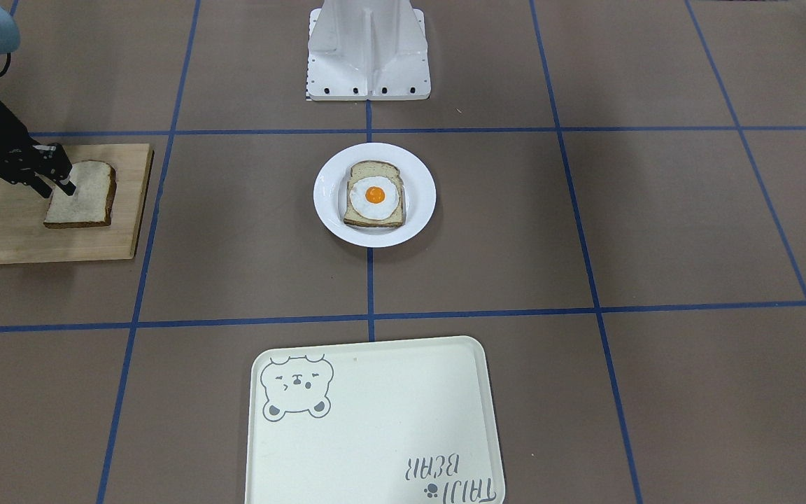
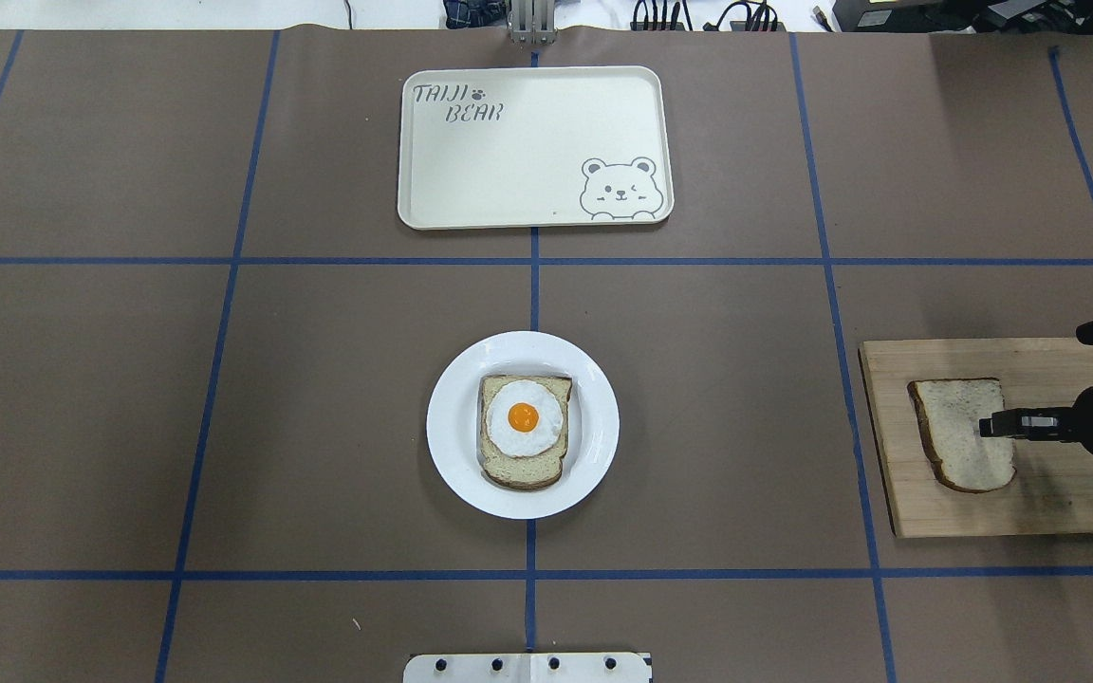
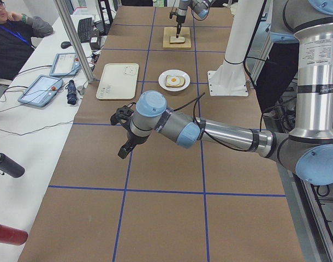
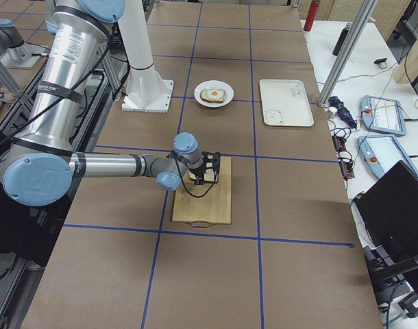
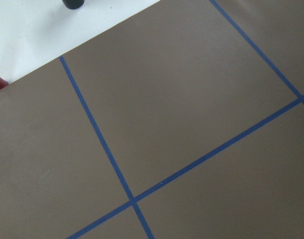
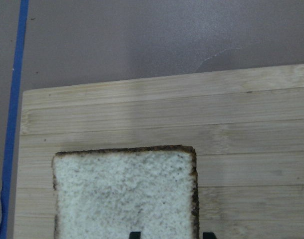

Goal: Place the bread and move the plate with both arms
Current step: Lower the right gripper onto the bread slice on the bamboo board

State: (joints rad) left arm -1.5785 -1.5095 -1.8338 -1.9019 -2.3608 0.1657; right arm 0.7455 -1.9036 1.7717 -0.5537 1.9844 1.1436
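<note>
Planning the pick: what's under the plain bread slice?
The bread lies flat on a wooden cutting board. The patch of board directly under the slice is covered, so anything there can't be seen.

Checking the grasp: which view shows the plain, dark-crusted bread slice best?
Overhead exterior: the plain bread slice shows nearly whole. Front-facing is similar; right wrist crops it; side views shrink it; left wrist misses it.

A cream tray [image 2: 509, 180] printed with a bear is lying at the far middle of the brown-covered table [image 2: 319, 427], with blue tape lines [image 2: 534, 285] crossing it in a grid. An egg-topped slice [image 2: 520, 467] is sitting at the centre. A wooden cutting board [image 2: 1059, 512] is resting toward one end. A man in glasses [image 3: 8, 38] is sitting by the white side bench.
</note>
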